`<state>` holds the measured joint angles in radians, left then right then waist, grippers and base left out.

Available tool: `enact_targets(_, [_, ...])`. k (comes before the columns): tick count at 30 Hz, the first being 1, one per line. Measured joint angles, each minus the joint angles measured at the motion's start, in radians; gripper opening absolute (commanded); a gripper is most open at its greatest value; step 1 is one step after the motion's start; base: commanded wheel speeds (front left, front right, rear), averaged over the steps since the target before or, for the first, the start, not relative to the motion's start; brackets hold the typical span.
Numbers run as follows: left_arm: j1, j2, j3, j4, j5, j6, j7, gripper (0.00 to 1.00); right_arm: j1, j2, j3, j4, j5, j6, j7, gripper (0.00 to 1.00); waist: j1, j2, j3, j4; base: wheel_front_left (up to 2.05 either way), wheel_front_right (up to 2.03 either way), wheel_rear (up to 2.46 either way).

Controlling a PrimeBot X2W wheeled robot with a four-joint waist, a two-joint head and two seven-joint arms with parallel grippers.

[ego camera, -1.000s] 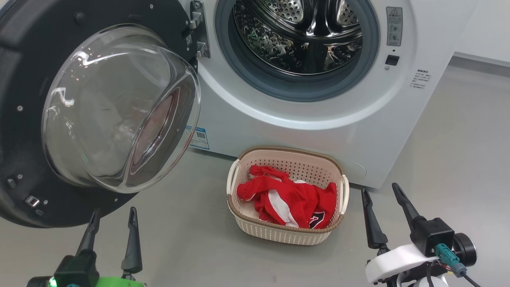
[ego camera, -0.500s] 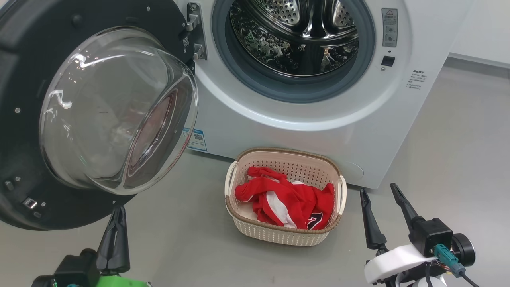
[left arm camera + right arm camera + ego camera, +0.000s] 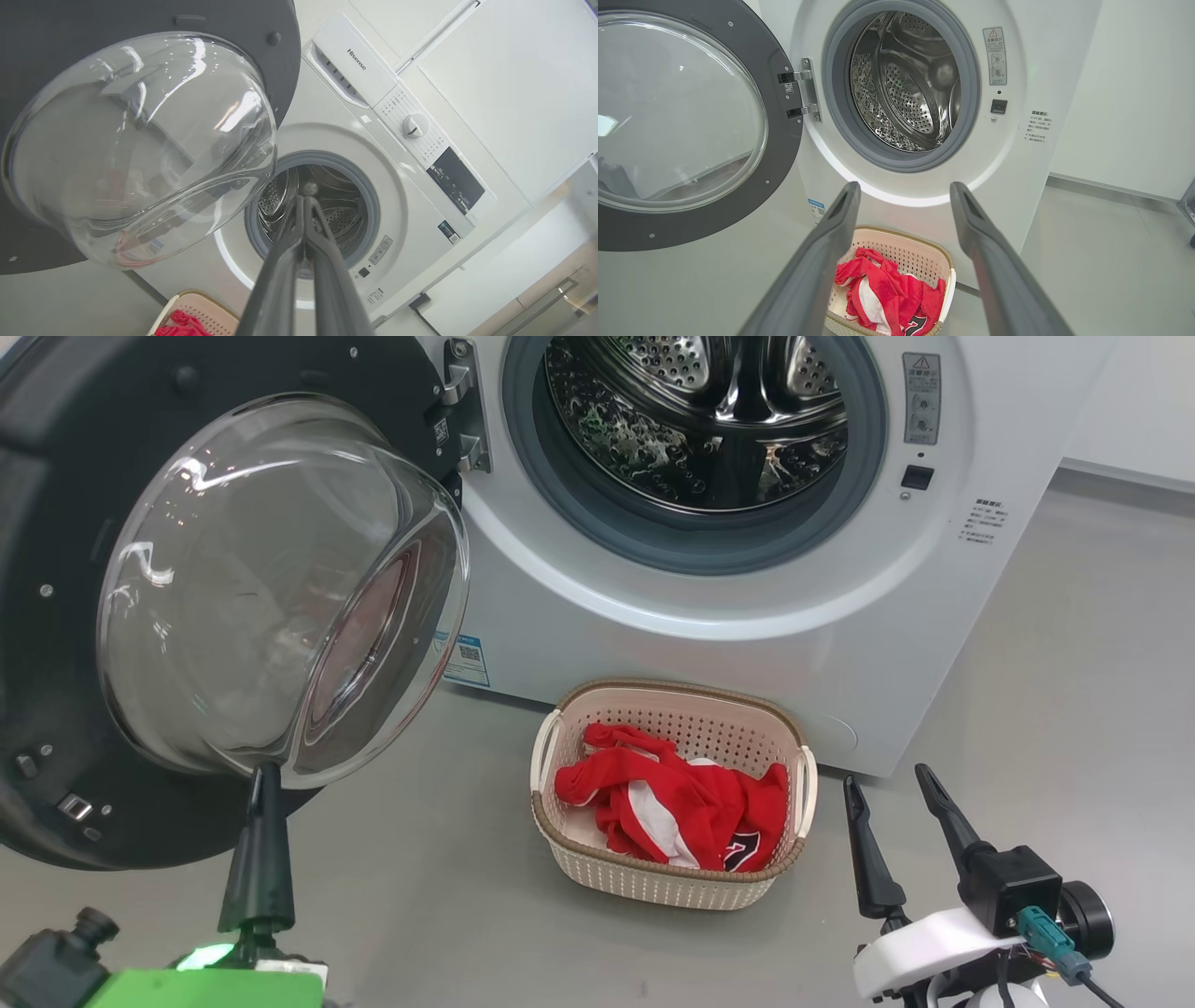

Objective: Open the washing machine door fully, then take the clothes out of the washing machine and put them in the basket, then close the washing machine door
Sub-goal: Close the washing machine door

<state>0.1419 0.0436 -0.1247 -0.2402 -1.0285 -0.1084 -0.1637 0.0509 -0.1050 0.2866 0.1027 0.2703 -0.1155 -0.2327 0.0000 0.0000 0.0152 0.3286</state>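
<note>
A white washing machine (image 3: 709,644) stands with its round black door (image 3: 75,448) swung wide open to the left. The steel drum (image 3: 700,420) looks empty. On the floor (image 3: 448,859) just in front of the machine, a cream basket (image 3: 653,882) holds the red clothes (image 3: 672,803). Opening and unloading appear done; closing the door is what remains. The left gripper (image 3: 260,784), fingers pressed together and holding nothing, points up just under the door's bulging glass (image 3: 261,588); contact cannot be told. The right gripper (image 3: 887,779), fingers apart and empty, hovers beside the basket.
</note>
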Motion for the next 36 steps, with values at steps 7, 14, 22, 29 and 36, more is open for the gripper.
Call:
enact_targets(7, [-0.02,0.002,0.013,-0.106,-0.338,0.002,-0.034,0.0,0.0,-0.002,-0.006,-0.008,0.0,0.0,0.0,1.0,0.0,0.0,0.01,0.004,0.0,0.0,0.0])
enact_targets(14, [-0.088,0.002,0.172,-0.135,-0.408,0.001,-0.007,0.0,0.0,-0.004,-0.021,-0.023,-0.001,0.0,0.0,1.0,0.0,0.0,0.026,0.017,0.0,0.0,0.0])
enact_targets(22, [-0.212,0.133,0.408,-0.106,-0.521,0.007,0.02,0.0,0.0,-0.015,-0.029,-0.043,-0.015,-0.001,0.011,1.0,0.0,0.0,0.058,0.04,0.0,0.0,0.0])
enact_targets(29, [-0.334,0.241,0.539,0.012,-0.654,0.056,0.068,0.0,0.0,-0.023,-0.042,-0.06,-0.026,-0.002,0.026,1.0,0.0,0.0,0.084,0.061,0.0,0.0,0.0])
enact_targets(36, [-0.404,0.337,0.575,0.225,-0.716,0.142,0.14,0.0,-0.004,-0.026,-0.032,-0.074,-0.036,-0.002,0.043,1.0,0.0,0.0,0.117,0.076,0.0,0.0,0.0])
